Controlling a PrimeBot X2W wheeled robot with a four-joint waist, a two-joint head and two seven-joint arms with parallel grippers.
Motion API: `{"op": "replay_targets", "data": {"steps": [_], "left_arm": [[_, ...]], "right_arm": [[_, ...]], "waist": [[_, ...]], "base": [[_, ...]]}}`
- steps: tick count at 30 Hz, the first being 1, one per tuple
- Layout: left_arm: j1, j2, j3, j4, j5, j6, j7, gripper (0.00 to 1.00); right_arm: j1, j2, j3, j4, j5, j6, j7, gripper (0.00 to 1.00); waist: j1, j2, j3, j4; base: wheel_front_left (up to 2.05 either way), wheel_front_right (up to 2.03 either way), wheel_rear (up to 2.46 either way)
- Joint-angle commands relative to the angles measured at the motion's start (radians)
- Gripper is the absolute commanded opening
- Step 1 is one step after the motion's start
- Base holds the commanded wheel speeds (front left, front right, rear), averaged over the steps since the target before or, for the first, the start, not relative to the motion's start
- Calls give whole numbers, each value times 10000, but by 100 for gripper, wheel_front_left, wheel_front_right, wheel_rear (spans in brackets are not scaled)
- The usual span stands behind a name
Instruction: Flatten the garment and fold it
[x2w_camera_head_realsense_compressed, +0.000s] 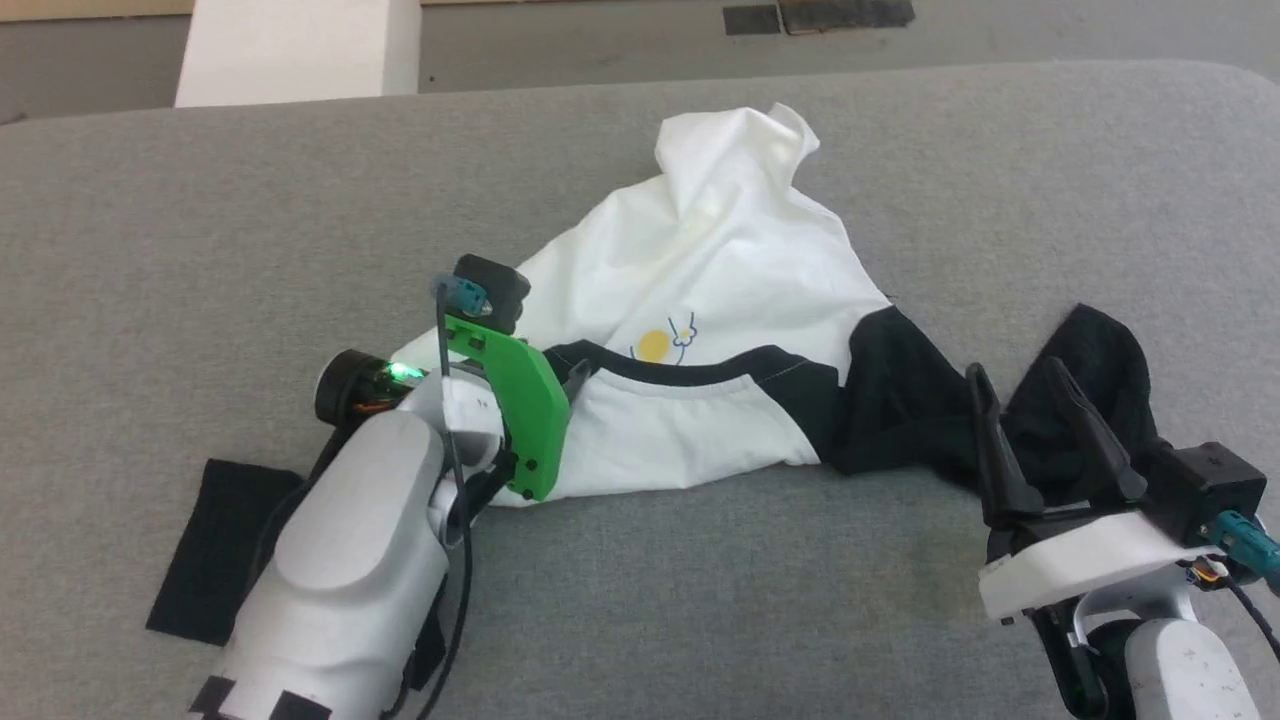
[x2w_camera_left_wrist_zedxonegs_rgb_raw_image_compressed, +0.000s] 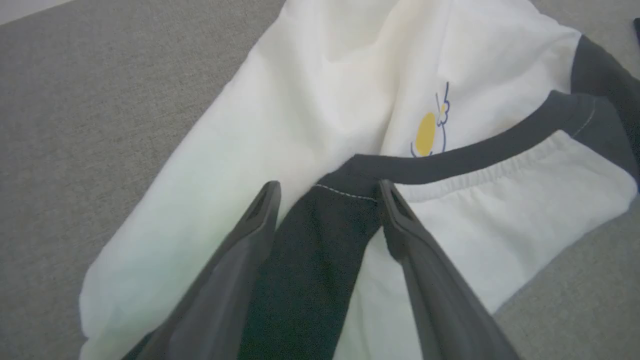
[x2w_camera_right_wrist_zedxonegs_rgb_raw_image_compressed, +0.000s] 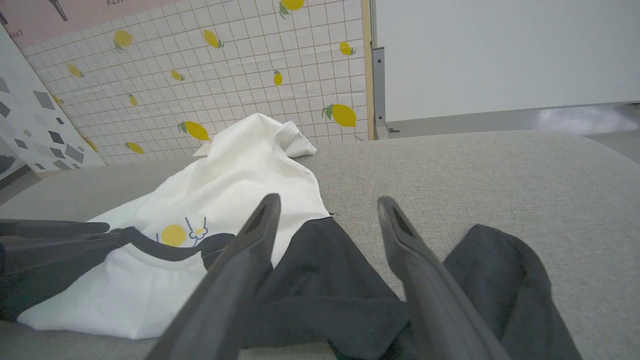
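Soft matt cloth garment (x2w_camera_head_realsense_compressed: 720, 260) on rough woven table (x2w_camera_head_realsense_compressed: 200, 220).

The garment (x2w_camera_head_realsense_compressed: 700, 250) is white with black sleeves and neckband, a yellow-and-blue chest drawing; the surface (x2w_camera_head_realsense_compressed: 200, 220) is grey.

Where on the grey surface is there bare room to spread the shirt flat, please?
Bare grey surface lies left of the garment and right of its black sleeve. Crowded: the near side, with left gripper and right gripper.
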Motion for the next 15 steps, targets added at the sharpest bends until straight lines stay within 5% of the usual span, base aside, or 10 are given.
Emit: {"op": "replay_targets", "data": {"steps": [1, 4, 5, 6, 8, 15], "left_arm": [[-180, 101, -14, 141, -137, -37, 286, 100], [-300, 139, -46, 242, -244, -36, 723, 100], [-324, 143, -49, 199, -260, -33, 751, 84], [-332, 149, -52, 152, -273, -31, 753, 46], [-309, 165, -83, 75, -286, -31, 752, 0], [83, 171, -104, -543, -285, 84, 161, 0]], "right_arm": [[-5, 26, 49, -72, 95, -13, -1, 100], [-44, 31, 104, -68, 195, -13, -51, 100], [-52, 31, 125, -64, 208, -13, -69, 100], [-56, 32, 137, -55, 250, -13, -82, 100], [-55, 33, 133, -38, 247, -13, -109, 100], [16, 34, 43, 23, 235, -13, -111, 100]], "waist": [[0, 0, 187, -200], [0, 0, 243, -251], [0, 0, 259, -256], [0, 0, 271, -257], [0, 0, 266, -241], [0, 0, -24, -36]], "base": [[0, 0, 0], [0, 0, 0], [0, 0, 0], [0, 0, 0], [0, 0, 0], [0, 0, 0]]}}
